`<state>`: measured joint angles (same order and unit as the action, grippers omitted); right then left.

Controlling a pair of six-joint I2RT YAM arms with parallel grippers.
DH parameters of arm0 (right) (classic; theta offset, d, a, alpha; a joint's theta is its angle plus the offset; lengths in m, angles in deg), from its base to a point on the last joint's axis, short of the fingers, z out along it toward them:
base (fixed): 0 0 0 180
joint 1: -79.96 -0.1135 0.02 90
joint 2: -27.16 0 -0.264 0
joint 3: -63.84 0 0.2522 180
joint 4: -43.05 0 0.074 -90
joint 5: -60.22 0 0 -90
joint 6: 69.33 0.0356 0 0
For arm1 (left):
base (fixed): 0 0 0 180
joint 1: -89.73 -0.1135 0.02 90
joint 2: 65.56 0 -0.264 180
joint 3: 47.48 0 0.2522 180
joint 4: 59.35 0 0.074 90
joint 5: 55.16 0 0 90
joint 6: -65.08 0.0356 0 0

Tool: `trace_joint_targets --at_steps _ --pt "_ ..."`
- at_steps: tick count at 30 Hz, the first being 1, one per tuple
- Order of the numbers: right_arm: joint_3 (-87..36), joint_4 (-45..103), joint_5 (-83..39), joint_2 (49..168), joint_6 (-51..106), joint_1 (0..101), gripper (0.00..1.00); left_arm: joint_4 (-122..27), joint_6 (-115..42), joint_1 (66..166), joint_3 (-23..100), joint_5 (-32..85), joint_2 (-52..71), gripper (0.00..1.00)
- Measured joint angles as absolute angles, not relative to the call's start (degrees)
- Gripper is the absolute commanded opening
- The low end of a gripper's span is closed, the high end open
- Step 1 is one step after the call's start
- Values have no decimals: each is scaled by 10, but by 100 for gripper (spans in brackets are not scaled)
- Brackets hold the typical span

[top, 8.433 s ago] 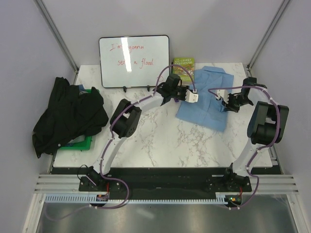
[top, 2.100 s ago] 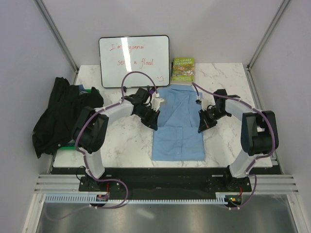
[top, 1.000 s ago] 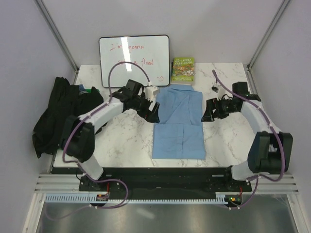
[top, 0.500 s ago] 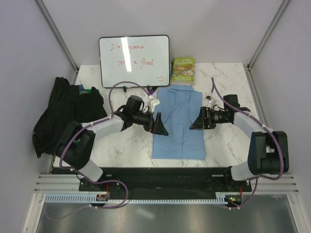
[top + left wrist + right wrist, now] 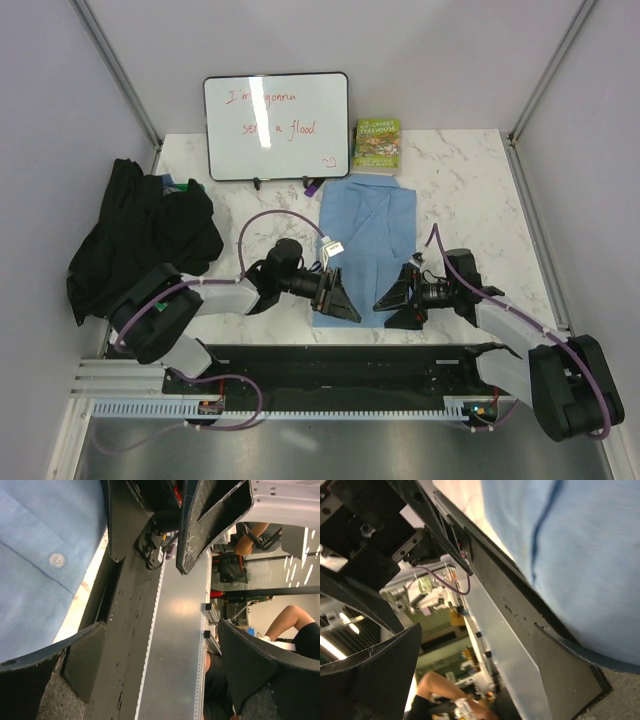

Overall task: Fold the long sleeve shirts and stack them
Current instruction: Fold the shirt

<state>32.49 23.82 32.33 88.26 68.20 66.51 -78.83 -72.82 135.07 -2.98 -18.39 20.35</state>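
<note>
The near hem of the light blue shirt is hidden from above only at its right end, by the right pincer, and each wrist camera catches only a corner of the cloth, one with a single button. The black shirt lies bunched at the table's left edge, hanging partly over it. Its sleeves cannot be told apart, and it covers most of a green tray. The blue shirt lies flat, lengthwise, in the middle of the table. Both arms lie low near the front edge. The left pincer is at the shirt's near left corner and the right pincer at its near right corner. Each has its fingers spread wide with nothing between them. Whether the right one touches the cloth cannot be told.
</note>
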Motion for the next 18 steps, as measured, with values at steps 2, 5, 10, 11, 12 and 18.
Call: trace_joint_targets --at_steps 2,5,10,11,12,18 --pt "337 250 311 899 708 665 98 -813 -740 1351 -32 -178 226 99" --pt "338 288 292 948 726 663 98 -843 -748 1349 -34 -171 256 98" --pt "335 280 251 1014 715 663 98 -860 -756 1318 -49 -137 306 94" --pt "335 279 247 1017 715 663 98 -856 -760 1309 -53 -132 320 94" --pt "335 278 245 1019 715 663 98 -849 -762 1302 -54 -127 330 94" --pt "335 277 241 1016 718 662 98 -842 -778 1287 -60 -120 335 100"
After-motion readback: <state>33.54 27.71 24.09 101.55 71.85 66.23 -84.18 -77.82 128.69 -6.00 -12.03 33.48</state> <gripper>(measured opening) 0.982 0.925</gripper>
